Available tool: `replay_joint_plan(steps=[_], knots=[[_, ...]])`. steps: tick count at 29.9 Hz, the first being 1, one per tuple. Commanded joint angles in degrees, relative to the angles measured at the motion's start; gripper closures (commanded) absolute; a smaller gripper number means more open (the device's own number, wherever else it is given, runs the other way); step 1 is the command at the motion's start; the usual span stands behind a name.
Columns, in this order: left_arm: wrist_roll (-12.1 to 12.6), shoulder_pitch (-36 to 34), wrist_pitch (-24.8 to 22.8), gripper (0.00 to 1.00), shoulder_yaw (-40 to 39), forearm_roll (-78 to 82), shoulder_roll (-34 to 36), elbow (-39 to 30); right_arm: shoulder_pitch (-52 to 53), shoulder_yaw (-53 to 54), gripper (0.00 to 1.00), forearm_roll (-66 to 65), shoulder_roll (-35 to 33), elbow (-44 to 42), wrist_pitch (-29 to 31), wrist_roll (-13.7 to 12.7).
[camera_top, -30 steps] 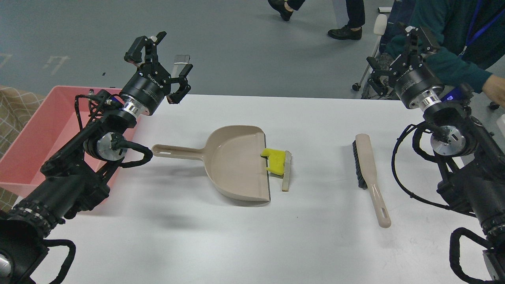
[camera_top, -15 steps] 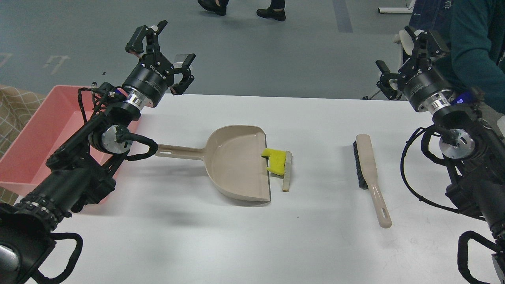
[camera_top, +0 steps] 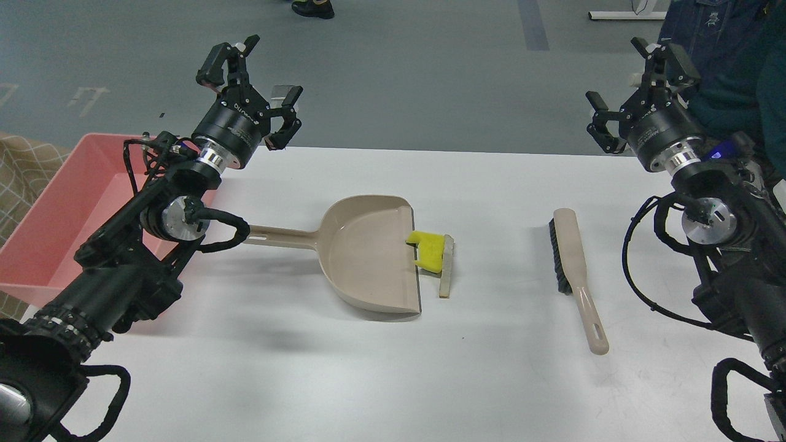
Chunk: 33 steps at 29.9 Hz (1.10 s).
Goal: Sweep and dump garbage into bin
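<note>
Garbage [camera_top: 431,252] lies on table centre, well apart from both arms' spread, empty fingers [camera_top: 212,64].

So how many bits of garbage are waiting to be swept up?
2: a bright yellow notched foam chunk at the beige dustpan's lip, and a thin beige flat stick right beside it on the white table.

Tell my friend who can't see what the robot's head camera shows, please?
A beige dustpan lies on a white table with yellow foam and a stick at its lip. A brush lies right, a pink bin left; both grippers hover open.
</note>
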Motion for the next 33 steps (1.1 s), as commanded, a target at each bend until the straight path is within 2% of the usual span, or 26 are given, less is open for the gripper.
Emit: replay_joint_plan(steps=[1,10,13,15,23,27,33], knots=[[0.08,0.03,0.28,0.01,0.4,0.05,0.42,-0.73,-0.11,-0.28,0.0,0.0,0.16,-0.03,-0.04,0.0],[-0.53,0.29,0.98,0.01,0.57,4.0,1.56,-2.31,-0.11,-0.37,0.0,0.0,0.07,0.06,-0.31,0.0],[-4.21,0.73,1.51,0.01,0.66,5.68,2.09,-4.06,-0.11,-0.46,0.0,0.0,0.16,0.14,-0.31,0.0],[-4.84,0.9,1.42,0.01,0.66,5.5,2.09,-4.42,-0.11,-0.46,0.0,0.0,0.16,0.14,-0.31,0.0],[-3.53,1.61,1.59,0.0,0.66,4.97,1.92,-4.86,-0.2,-0.63,0.0,0.0,-0.02,0.14,-0.31,0.08],[-1.42,2.05,1.59,0.0,0.66,4.89,2.53,-7.05,-0.11,-0.63,0.0,0.0,0.07,0.23,-0.31,0.08],[-1.42,2.13,3.0,0.0,0.31,4.89,3.14,-7.93,-0.2,-0.72,0.0,-0.09,0.16,0.14,-0.31,0.08]])
